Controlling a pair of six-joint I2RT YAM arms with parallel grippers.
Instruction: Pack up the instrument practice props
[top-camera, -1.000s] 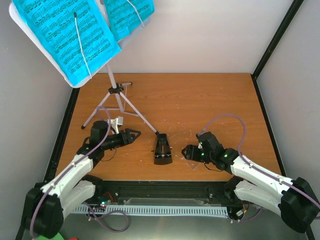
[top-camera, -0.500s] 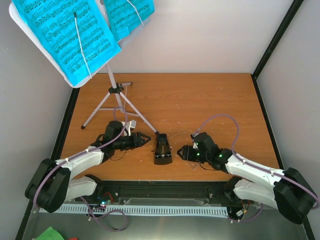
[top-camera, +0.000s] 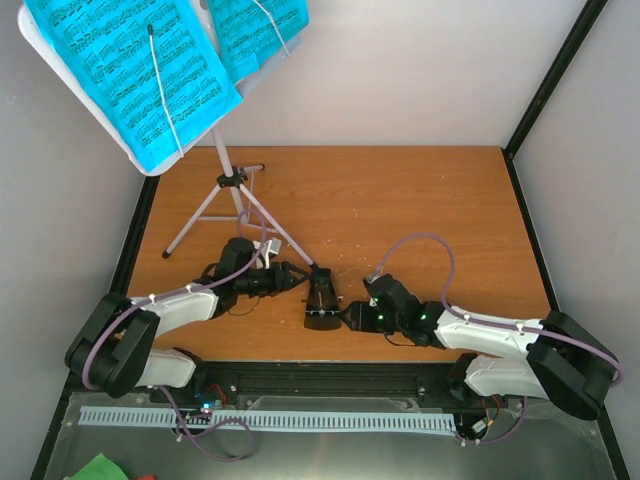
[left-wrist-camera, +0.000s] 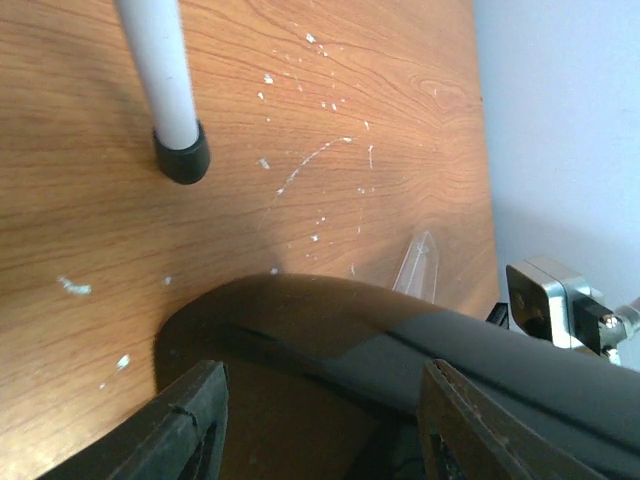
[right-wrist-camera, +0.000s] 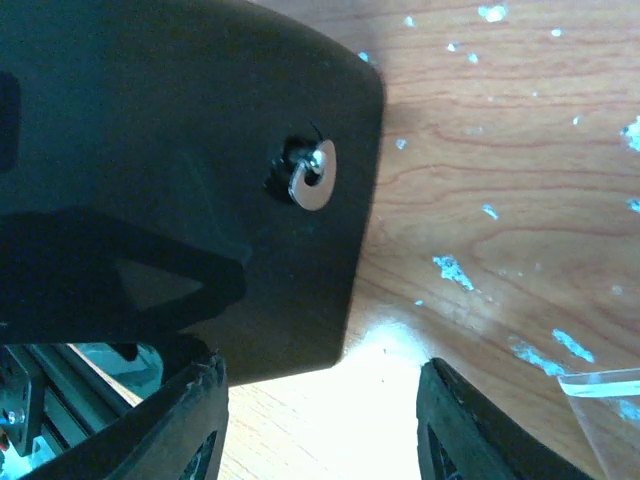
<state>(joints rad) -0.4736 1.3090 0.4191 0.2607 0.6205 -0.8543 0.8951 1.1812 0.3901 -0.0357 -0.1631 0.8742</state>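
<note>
The small black pyramid metronome (top-camera: 322, 298) lies on the wooden table near the front edge. My left gripper (top-camera: 297, 279) is open just left of it, and its dark body (left-wrist-camera: 350, 330) fills the space ahead of the open fingers (left-wrist-camera: 190, 425). My right gripper (top-camera: 352, 316) is open just right of it, facing its black base (right-wrist-camera: 180, 150). The white tripod music stand (top-camera: 225, 165) stands at the back left with cyan sheet-music pages (top-camera: 130, 70) on its desk. A clear plastic cover edge (left-wrist-camera: 418, 268) shows beyond the metronome, and also in the right wrist view (right-wrist-camera: 600, 385).
One tripod leg ends in a black rubber foot (left-wrist-camera: 180, 155) close to my left gripper; the foot also shows in the top view (top-camera: 317, 268), beside the metronome. White walls close in the table at left, back and right. The table's front edge (top-camera: 330, 358) is just in front of the metronome.
Both grippers have closed in on the metronome: the left moved right past the tripod leg, the right moved left. The metronome and stand have not moved.
</note>
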